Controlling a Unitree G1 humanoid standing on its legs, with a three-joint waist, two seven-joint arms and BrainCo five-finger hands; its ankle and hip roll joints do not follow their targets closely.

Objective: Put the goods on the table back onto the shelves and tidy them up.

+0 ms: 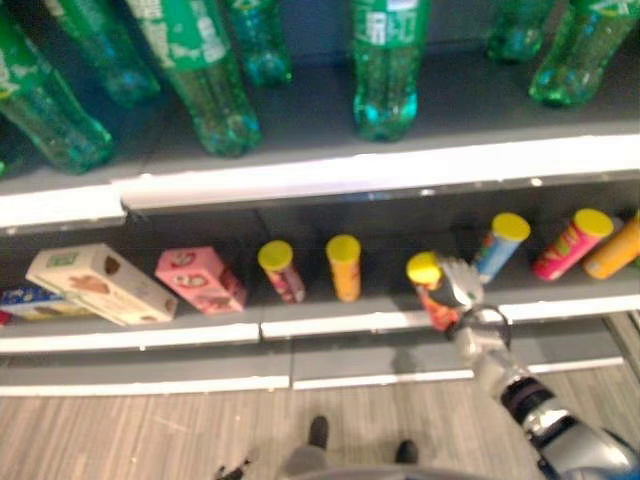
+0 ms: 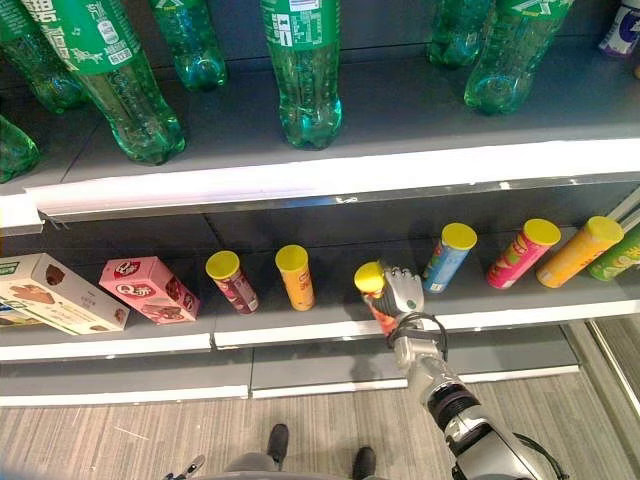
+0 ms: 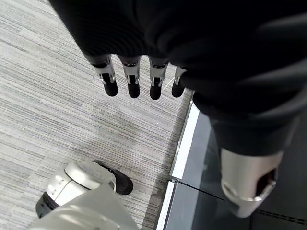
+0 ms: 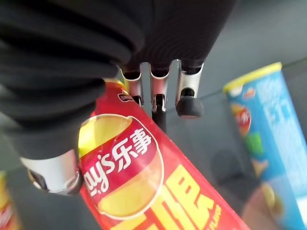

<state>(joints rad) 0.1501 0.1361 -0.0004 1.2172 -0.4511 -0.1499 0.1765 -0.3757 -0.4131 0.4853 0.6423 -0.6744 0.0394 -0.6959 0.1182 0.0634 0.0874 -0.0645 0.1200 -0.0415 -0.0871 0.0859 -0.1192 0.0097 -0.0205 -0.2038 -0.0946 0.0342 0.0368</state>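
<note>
A red chip can (image 2: 377,300) with a yellow lid is held tilted in the air at the front of the lower shelf (image 2: 300,331). My right hand (image 2: 405,291) is shut on it from the right side. In the right wrist view the fingers (image 4: 189,103) curl over the red can (image 4: 144,177) and the thumb presses its other side. A blue can (image 4: 261,120) lies just beyond. My left hand (image 3: 132,79) hangs over the floor beside the shelf base, fingers relaxed, holding nothing.
More yellow-lidded cans lie on the lower shelf: a maroon one (image 2: 232,281), an orange one (image 2: 295,277), a blue one (image 2: 448,257), a pink one (image 2: 523,252). A pink box (image 2: 150,290) and a white box (image 2: 50,293) lie at left. Green bottles (image 2: 305,70) stand above.
</note>
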